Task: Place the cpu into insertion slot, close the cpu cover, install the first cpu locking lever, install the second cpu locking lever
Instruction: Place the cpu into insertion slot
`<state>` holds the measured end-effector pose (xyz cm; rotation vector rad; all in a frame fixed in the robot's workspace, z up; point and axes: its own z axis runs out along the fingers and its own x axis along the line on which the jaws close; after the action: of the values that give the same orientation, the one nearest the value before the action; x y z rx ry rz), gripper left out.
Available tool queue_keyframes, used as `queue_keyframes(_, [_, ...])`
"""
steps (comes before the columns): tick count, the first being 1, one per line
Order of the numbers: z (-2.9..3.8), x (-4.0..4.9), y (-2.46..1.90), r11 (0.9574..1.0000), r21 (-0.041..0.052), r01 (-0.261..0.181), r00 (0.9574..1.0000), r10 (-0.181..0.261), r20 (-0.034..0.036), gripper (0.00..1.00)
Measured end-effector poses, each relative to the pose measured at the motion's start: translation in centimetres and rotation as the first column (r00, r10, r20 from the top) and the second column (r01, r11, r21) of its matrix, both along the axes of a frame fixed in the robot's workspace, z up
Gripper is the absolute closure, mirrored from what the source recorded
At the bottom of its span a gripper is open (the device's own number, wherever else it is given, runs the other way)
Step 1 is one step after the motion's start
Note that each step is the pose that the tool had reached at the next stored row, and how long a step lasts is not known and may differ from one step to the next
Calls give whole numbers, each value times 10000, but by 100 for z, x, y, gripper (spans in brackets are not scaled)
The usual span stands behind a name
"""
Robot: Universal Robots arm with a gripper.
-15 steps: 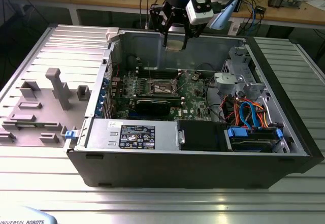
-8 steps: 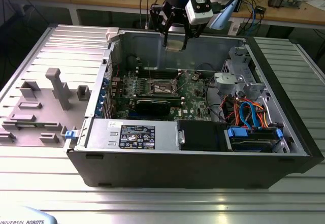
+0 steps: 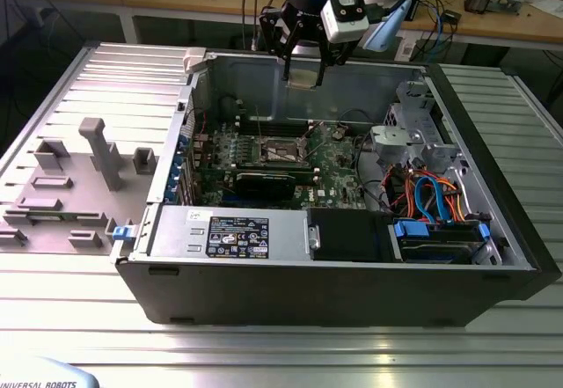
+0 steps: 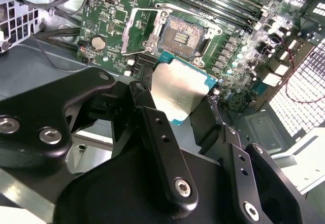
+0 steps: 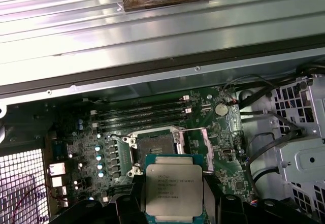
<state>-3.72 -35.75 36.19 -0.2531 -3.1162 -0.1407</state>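
squarely between the jaws: cpu (image 5: 174,189)

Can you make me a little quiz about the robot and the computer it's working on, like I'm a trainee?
1. True or false: the gripper holds the cpu in the air above the motherboard.
2. Pick one. The insertion slot is: A) empty, B) filled with a chip, C) hidden under a fan.
3. Fill in the gap: the cpu cover is flipped ____, so the slot's dark centre shows.

Key: 1 true; 2 A; 3 open.
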Motion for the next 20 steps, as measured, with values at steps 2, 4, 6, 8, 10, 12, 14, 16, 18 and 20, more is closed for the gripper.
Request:
queue_keyframes(2, [0,0,0,10000,0,40,10000,-40,0,46])
queue_keyframes(4, [0,0,0,9998,0,184,9998,-184,0,46])
queue_keyframes(6, [-1,0,0,9994,0,360,9994,-360,0,46])
queue_keyframes(8, [-1,0,0,9992,0,397,9992,-397,0,46])
queue_keyframes(10, [-1,0,0,9992,0,398,9992,-398,0,46])
queue_keyframes(12, [-1,0,0,9992,0,398,9992,-398,0,46])
queue_keyframes(14, [-1,0,0,9992,0,404,9992,-404,0,46])
queue_keyframes(16, [-2,0,0,9988,0,481,9988,-481,0,46])
queue_keyframes(18, [-2,0,0,9979,-2,654,9979,-654,0,46])
queue_keyframes(20, [-3,0,0,9967,-2,808,9967,-808,0,46])
